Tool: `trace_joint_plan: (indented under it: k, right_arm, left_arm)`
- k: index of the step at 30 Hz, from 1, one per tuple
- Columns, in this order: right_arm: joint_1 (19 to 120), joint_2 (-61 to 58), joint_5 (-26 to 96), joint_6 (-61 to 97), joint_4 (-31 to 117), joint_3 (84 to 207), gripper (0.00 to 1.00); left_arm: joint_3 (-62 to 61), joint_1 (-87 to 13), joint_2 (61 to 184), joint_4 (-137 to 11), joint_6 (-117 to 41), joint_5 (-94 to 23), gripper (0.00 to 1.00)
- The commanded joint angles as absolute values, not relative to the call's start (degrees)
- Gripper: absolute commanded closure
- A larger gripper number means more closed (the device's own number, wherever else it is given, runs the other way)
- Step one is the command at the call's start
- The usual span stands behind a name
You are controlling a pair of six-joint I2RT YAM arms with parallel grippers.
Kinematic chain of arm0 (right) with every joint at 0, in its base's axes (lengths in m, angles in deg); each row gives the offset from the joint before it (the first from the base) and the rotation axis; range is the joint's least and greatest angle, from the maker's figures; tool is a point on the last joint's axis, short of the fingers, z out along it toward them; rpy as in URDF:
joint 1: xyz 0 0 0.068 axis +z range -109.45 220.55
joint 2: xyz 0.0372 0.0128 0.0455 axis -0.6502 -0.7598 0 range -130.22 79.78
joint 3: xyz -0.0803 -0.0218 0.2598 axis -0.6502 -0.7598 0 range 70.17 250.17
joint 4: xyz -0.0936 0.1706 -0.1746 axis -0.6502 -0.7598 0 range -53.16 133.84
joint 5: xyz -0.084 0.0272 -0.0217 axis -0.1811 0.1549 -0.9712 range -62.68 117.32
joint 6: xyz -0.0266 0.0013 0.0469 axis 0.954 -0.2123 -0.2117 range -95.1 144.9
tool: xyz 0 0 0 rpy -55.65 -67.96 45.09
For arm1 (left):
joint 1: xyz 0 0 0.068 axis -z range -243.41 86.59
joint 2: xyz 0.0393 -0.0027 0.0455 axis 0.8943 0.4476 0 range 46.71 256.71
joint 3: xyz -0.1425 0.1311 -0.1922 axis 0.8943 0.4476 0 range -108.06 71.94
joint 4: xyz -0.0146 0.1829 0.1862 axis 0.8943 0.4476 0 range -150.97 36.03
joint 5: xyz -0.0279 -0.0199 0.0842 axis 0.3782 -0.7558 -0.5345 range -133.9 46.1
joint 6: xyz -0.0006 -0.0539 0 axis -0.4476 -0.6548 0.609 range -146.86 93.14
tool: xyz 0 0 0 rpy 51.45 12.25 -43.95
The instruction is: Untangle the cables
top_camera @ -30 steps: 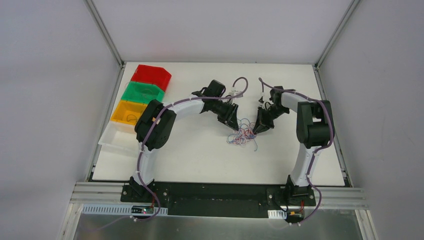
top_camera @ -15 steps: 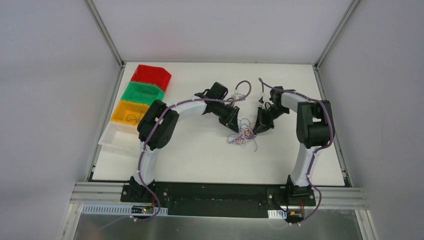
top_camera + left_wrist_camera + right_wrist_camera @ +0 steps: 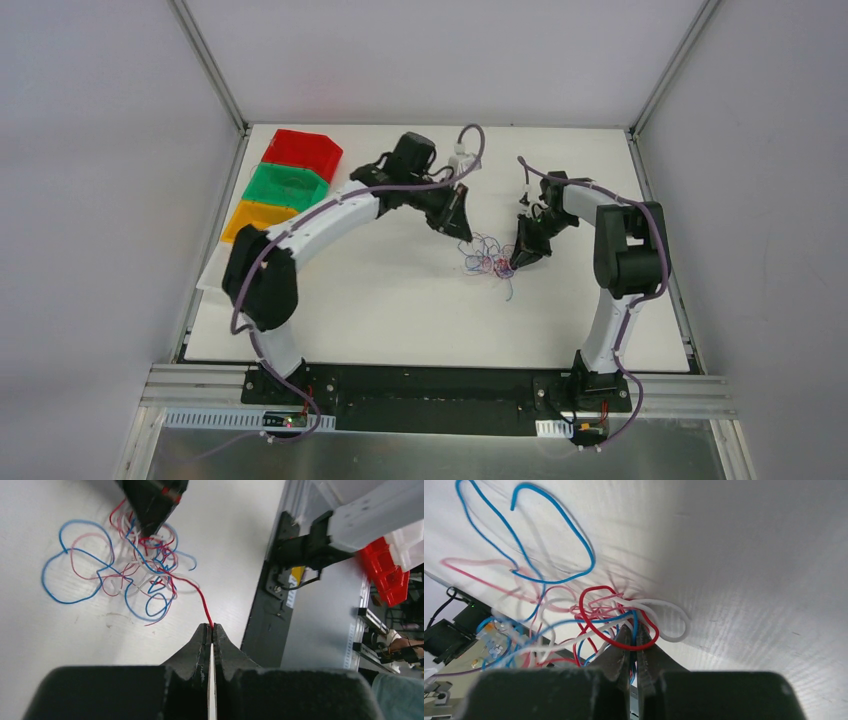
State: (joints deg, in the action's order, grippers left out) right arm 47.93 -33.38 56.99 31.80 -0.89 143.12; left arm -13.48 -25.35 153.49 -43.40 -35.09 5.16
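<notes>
The cables [image 3: 486, 258] are a small tangle of thin red, blue and white wires on the white table, mid-right. In the left wrist view the tangle [image 3: 135, 575] lies ahead, and a red wire [image 3: 200, 597] runs from it up into my left gripper [image 3: 212, 627], which is shut on its end. My left gripper [image 3: 459, 229] is raised just up-left of the tangle. My right gripper [image 3: 507, 266] is at the tangle's right edge. In the right wrist view it [image 3: 633, 630] is shut on several strands, a blue wire [image 3: 635, 622] between the tips.
Red [image 3: 303, 153], green [image 3: 286, 185] and yellow [image 3: 250, 219] bins stand in a row at the table's left edge, with a white tray [image 3: 218, 272] in front of them. The table's black front rail [image 3: 430, 385] holds both arm bases.
My left arm has swung up and back, lifting the red wire away from the tangle. The tangle has drawn tighter toward the right gripper, which has stayed in place.
</notes>
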Motion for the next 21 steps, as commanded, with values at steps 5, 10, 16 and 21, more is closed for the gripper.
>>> trace_joint_plan:
  k: [5,10,16,21]
  right_arm:
    - [45.9,-30.7,48.4,34.2,-1.7,143.2,1.00]
    - [44.9,-31.1,45.4,36.1,-2.4,143.4,1.00]
    - [44.1,-30.9,49.6,36.3,-4.0,144.4,1.00]
    - [44.8,-29.3,56.6,33.8,-4.1,144.5,1.00]
  left_arm:
    - [-29.0,-36.8,138.0,-34.7,-40.3,8.0,1.00]
    - [-46.1,-47.9,140.3,-34.0,-46.4,9.3,1.00]
    - [-49.6,-56.4,140.9,-32.2,-45.3,11.3,1.00]
    - [-27.0,-50.7,135.0,-31.9,-36.6,10.0,0.48]
